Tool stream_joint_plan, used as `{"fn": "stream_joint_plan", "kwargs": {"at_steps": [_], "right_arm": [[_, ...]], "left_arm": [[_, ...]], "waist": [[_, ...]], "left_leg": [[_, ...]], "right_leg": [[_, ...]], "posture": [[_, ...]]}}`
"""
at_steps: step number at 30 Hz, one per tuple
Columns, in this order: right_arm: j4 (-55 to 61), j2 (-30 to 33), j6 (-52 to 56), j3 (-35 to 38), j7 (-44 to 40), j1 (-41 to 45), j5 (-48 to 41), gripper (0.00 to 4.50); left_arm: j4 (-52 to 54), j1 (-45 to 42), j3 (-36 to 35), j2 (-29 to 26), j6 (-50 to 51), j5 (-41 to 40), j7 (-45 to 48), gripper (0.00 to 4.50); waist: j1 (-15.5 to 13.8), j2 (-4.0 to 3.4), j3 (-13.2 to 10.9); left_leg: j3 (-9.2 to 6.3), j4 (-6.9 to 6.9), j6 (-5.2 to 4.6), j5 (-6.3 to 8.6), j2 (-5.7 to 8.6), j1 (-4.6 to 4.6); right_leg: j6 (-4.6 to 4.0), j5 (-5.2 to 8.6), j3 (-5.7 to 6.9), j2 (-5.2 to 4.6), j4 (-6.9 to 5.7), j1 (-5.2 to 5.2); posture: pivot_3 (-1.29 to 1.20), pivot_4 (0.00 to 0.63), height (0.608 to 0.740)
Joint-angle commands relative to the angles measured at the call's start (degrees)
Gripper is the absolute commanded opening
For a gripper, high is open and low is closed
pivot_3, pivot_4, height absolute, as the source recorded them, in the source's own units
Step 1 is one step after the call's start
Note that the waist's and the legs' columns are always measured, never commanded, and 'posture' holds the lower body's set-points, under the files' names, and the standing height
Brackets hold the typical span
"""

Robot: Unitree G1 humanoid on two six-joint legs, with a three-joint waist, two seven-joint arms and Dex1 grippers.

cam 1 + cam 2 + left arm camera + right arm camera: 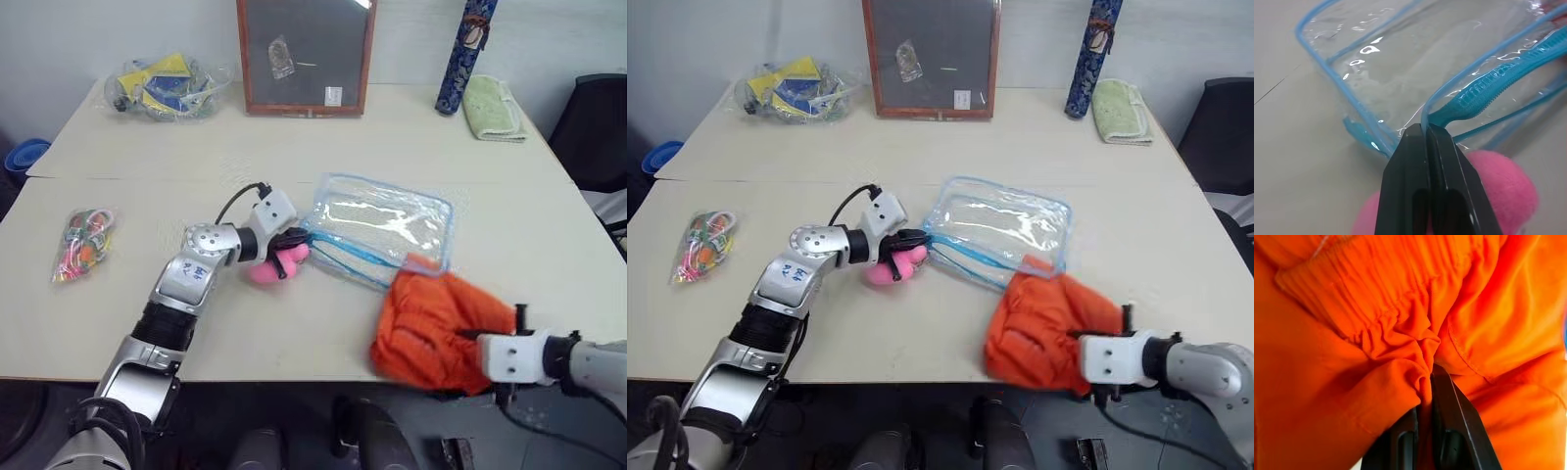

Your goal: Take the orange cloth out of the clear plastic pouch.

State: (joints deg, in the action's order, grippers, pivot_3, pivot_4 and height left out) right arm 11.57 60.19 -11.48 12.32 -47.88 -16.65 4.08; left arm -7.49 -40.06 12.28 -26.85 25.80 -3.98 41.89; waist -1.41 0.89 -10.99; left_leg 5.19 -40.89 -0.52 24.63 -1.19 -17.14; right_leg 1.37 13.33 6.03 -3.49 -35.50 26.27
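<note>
Cloth nearly free of the pouch, each gripper pinching its own piece.

The left gripper (1426, 128) is fully closed on the blue zipper edge at the corner of the clear plastic pouch (384, 225), with the pink fluffy ball (275, 264) just beneath its fingers. The pouch stretches away from that grip towards the right; it is thin, slick and floppy, so the stiffer zipper trim looks like the surest place to hold it. It now seems empty, its open mouth facing the cloth. The orange cloth (437, 328) lies bunched just beyond the mouth, one edge still touching it, at the table's near edge. The right gripper (1426, 373) is clamped on a gathered fold; the cloth is light, soft and limp, and will likely sag and trail.
</note>
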Motion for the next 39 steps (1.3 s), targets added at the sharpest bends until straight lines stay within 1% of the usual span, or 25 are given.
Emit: {"fn": "stream_joint_plan", "kwargs": {"at_steps": [1, 4, 7, 9, 10, 11, 14, 16, 18, 20, 23, 24, 26, 28, 29, 31, 33, 36, 39], "right_arm": [[-7.0, -1.7, 2.7, 4.9, 3.5, -0.2, 0.5, 0.02], [-9.2, -8.4, 14.2, 8.8, 8.3, 4.4, -6.9, 0.02], [-8.5, -15.7, 28.0, 12.9, 14.1, 10.8, -13.9, 0.02], [-7.4, -19.8, 35.5, 15.3, 18.9, 14.5, -17.0, 0.02], [-6.8, -20.8, 37.5, 15.3, 20.1, 15.3, -17.0, 0.02], [-6.0, -21.2, 37.5, 13.8, 20.0, 15.0, -16.0, 0.02], [-4.3, -21.3, 36.5, 9.8, 19.5, 13.3, -13.6, 0.02], [-3.8, -20.8, 35.5, 8.3, 19.7, 12.6, -12.1, 0.71], [-3.1, -20.2, 34.9, 8.0, 20.0, 12.0, -11.1, 1.25], [-1.5, -19.5, 34.4, 8.4, 19.5, 10.9, -10.5, 1.91], [3.1, -18.4, 35.4, 10.7, 17.5, 8.0, -12.1, 2.79], [5.6, -17.8, 36.6, 12.4, 15.7, 6.2, -13.6, 3.05], [10.2, -16.8, 39.4, 16.1, 12.3, 2.5, -17.1, 3.72], [14.7, -16.5, 45.0, 22.5, 8.8, -0.7, -23.7, 4.35], [16.6, -16.4, 48.4, 26.4, 6.5, -2.4, -28.1, 4.5], [18.4, -15.3, 55.1, 35.9, 2.0, -5.6, -35.8, 4.5], [17.4, -14.2, 60.3, 44.1, -1.0, -8.6, -41.0, 4.5], [14.4, -13.5, 64.7, 52.0, -2.8, -11.1, -45.3, 4.5], [9.0, -13.3, 64.4, 56.4, -3.1, -12.9, -44.5, 4.5]], "left_arm": [[3.4, 1.3, -1.5, -1.9, 0.5, -0.4, 1.3, 0.0], [10.7, 5.0, -0.6, -3.2, -1.3, -4.9, 8.3, 0.0], [14.7, 8.0, 0.8, -4.5, -2.5, -5.1, 11.1, 0.0], [16.5, 9.6, 1.5, -5.0, -1.8, -5.4, 12.4, 0.0], [17.1, 10.2, 1.7, -5.1, -1.7, -5.4, 12.8, 0.0], [17.5, 10.5, 1.7, -5.0, -1.1, -5.7, 12.9, 0.0], [18.1, 10.7, 1.7, -5.0, 0.4, -6.2, 13.3, 0.0], [18.3, 10.5, 1.8, -5.2, 0.6, -6.0, 13.5, 0.49], [18.5, 10.0, 1.3, -5.2, 1.3, -7.1, 14.4, 0.96], [19.1, 9.7, 0.7, -5.4, 2.3, -8.2, 15.2, 1.6], [20.1, 9.2, -1.2, -5.4, 4.7, -10.6, 15.1, 2.43], [20.6, 9.3, -2.5, -5.6, 5.5, -12.0, 15.2, 2.69], [21.2, 9.2, -5.2, -6.0, 6.9, -14.2, 14.8, 3.29], [20.7, 9.3, -9.0, -7.6, 8.7, -17.1, 15.6, 3.84], [20.4, 9.8, -10.8, -9.1, 8.6, -18.3, 16.9, 4.12], [19.1, 11.6, -15.1, -13.3, 4.8, -20.5, 21.9, 4.12], [16.4, 13.1, -18.1, -17.9, 1.7, -21.5, 26.6, 4.12], [10.3, 13.3, -20.4, -23.0, -1.6, -21.6, 31.5, 4.12], [3.2, 10.2, -21.8, -25.8, -4.2, -21.9, 34.9, 4.12]], "waist": [[0.0, 0.0, 0.0], [0.1, 0.0, 0.0], [0.3, -0.22, -0.1], [0.3, -0.31, 0.0], [0.3, -0.45, -0.1], [0.2, -0.64, -0.1], [-0.1, -0.7, -0.1], [0.1, -0.69, -0.1], [0.1, -0.69, -0.1], [0.2, -0.69, -0.1], [0.2, -0.69, -0.1], [0.1, -0.69, -0.1], [0.1, -0.69, -0.1], [0.1, -0.72, -0.1], [0.1, -0.73, -0.1], [0.3, -0.75, -0.1], [0.3, -0.75, -0.1], [0.1, -0.73, -0.1], [-0.1, -0.7, -0.1]], "left_leg": [[0.01, 0.0, 0.0, 0.0, 0.0, 0.0], [0.02, 0.0, 0.01, 0.0, -0.03, 0.0], [0.04, -0.03, 0.05, -0.02, -0.05, -0.02], [0.05, -0.04, 0.09, -0.04, -0.06, -0.02], [0.05, -0.03, 0.11, -0.05, -0.07, -0.02], [0.05, -0.03, 0.11, -0.05, -0.06, -0.02], [-0.01, 0.02, 0.11, -0.05, -0.05, -0.01], [0.03, 0.04, 0.11, -0.05, -0.04, -0.06], [0.04, 0.06, 0.1, -0.05, -0.04, -0.04], [0.05, 0.06, 0.1, -0.05, -0.04, -0.04], [0.04, 0.14, 0.11, -0.05, -0.06, -0.03], [0.04, 0.14, 0.11, -0.05, -0.06, -0.04], [0.04, 0.15, 0.11, -0.05, -0.06, -0.04], [0.05, 0.16, 0.11, -0.05, -0.05, -0.04], [0.03, 0.17, 0.11, -0.05, -0.06, -0.04], [0.03, 0.19, 0.11, -0.05, -0.07, -0.03], [0.07, 0.34, 0.11, -0.05, -0.07, 0.04], [0.05, 0.4, 0.09, -0.04, -0.07, 0.06], [0.05, 0.45, -0.01, 0.0, -0.03, 0.04]], "right_leg": [[0.0, 0.0, -0.01, 0.0, 0.0, -0.01], [0.0, 0.0, -0.01, 0.01, -0.01, 0.02], [-0.04, 0.02, -0.05, -0.01, -0.08, 0.11], [-0.07, 0.03, -0.07, 0.0, -0.12, 0.14], [-0.1, 0.04, -0.07, 0.0, -0.15, 0.13], [-0.11, 0.05, -0.07, -0.01, -0.17, 0.15], [-0.13, 0.07, -0.03, 0.02, -0.15, 0.21], [-0.12, 0.07, -0.06, 0.03, -0.13, 0.19], [-0.11, 0.07, -0.06, 0.03, -0.12, 0.13], [-0.11, 0.07, -0.07, 0.04, -0.13, 0.13], [-0.12, 0.07, -0.07, 0.08, -0.13, 0.15], [-0.12, 0.07, -0.07, 0.08, -0.12, 0.16], [-0.12, 0.07, -0.08, 0.08, -0.12, 0.16], [-0.12, 0.07, -0.08, 0.07, -0.11, 0.17], [-0.11, 0.07, -0.08, 0.08, -0.11, 0.16], [-0.12, 0.07, -0.08, 0.09, -0.1, 0.16], [-0.14, 0.08, -0.11, 0.1, -0.07, 0.17], [-0.16, 0.1, -0.08, 0.13, 0.01, 0.15], [-0.14, 0.11, -0.09, 0.11, 0.08, 0.13]], "posture": [[0.0, 0.15, 0.74], [0.0, 0.15, 0.74], [0.0, 0.15, 0.74], [0.0, 0.15, 0.74], [0.0, 0.15, 0.74], [0.0, 0.15, 0.74], [0.0, 0.15, 0.74], [0.0, 0.15, 0.74], [0.0, 0.15, 0.74], [0.0, 0.15, 0.74], [0.0, 0.15, 0.74], [0.0, 0.15, 0.74], [0.0, 0.15, 0.74], [0.0, 0.15, 0.74], [0.0, 0.15, 0.74], [0.0, 0.15, 0.74], [0.0, 0.15, 0.74], [0.0, 0.15, 0.74], [0.0, 0.15, 0.74]]}}
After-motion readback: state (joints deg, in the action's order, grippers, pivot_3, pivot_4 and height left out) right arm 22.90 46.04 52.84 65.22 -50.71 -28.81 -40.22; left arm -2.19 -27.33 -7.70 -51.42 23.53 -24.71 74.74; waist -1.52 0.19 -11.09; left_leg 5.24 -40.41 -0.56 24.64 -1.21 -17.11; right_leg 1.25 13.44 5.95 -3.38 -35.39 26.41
